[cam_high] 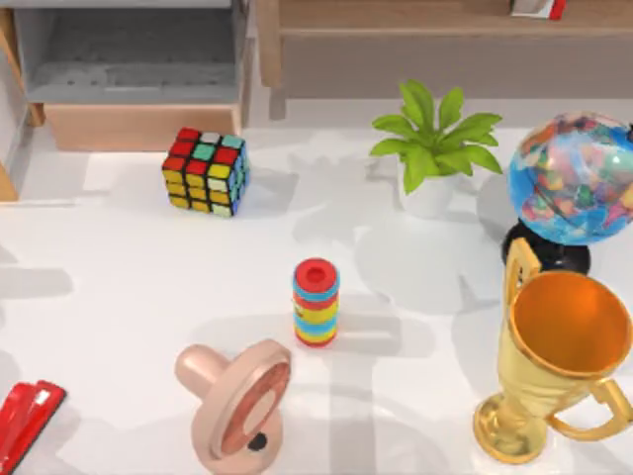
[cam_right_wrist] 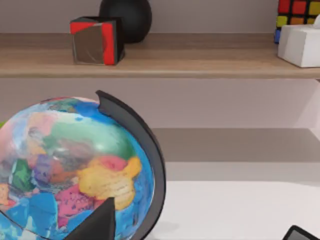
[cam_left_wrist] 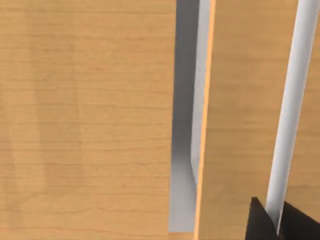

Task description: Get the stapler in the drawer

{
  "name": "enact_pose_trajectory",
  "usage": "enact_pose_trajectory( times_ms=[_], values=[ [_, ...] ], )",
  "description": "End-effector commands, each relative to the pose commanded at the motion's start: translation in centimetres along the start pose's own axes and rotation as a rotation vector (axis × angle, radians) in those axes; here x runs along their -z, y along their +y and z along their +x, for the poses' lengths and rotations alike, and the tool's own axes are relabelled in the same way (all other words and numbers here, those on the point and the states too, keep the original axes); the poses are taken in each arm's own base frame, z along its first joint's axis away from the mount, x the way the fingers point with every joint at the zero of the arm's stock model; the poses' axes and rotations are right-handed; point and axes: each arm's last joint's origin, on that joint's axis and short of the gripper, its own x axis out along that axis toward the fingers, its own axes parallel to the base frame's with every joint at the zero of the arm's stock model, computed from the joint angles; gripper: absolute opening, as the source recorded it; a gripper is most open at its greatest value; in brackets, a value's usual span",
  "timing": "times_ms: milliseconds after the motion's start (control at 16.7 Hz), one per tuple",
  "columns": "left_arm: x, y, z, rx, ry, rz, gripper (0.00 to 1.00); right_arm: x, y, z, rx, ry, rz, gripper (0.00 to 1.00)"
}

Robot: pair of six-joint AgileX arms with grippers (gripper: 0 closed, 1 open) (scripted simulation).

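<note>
**Drawer open, stapler far off at the near left edge**

The drawer (cam_high: 134, 74) stands partly pulled out at the far left edge of the table (cam_high: 119, 327), with the Rubik's cube (cam_high: 206, 170) to its right. The stapler (cam_high: 25, 421) lies well apart from the drawer, straight down the table's left side from it, partly cut off by the edge of the top view. Its long axis runs on a slant, the far end tipped toward the right. Between stapler and drawer the surface looks free; the pink upturned object (cam_high: 237, 401) and the striped ring stack (cam_high: 316, 302) sit to the stapler's right.

Judging by sides, the left arm is the nearer one for the pick. Its wrist camera looks close onto tan wooden panels with a grey gap, so the left gripper (cam_left_wrist: 280, 220) seems to be near the drawer; whether it is released or clenched I cannot tell. The right gripper (cam_right_wrist: 200, 225) hovers close to the globe (cam_right_wrist: 75, 170), its dark fingertips set wide apart, holding nothing.
</note>
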Motion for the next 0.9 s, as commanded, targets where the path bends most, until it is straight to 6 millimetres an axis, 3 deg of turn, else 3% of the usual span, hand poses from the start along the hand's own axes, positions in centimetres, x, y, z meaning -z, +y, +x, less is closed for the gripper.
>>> enact_pose_trajectory(
  times_ms=[120,480,780,900],
  values=[
    [0.0,0.1,-1.1,-0.007,0.001,0.006,0.0,0.0,0.0,0.0,0.0,0.0,0.0,1.0],
    [0.1,0.2,-1.6,-0.013,0.001,0.012,0.0,0.0,0.0,0.0,0.0,0.0,0.0,1.0],
    [0.0,-0.2,-6.5,-0.001,-0.001,0.002,0.0,0.0,0.0,0.0,0.0,0.0,0.0,1.0],
    [0.0,-0.1,-7.4,-0.007,0.0,0.007,0.0,0.0,0.0,0.0,0.0,0.0,0.0,1.0]
  ],
)
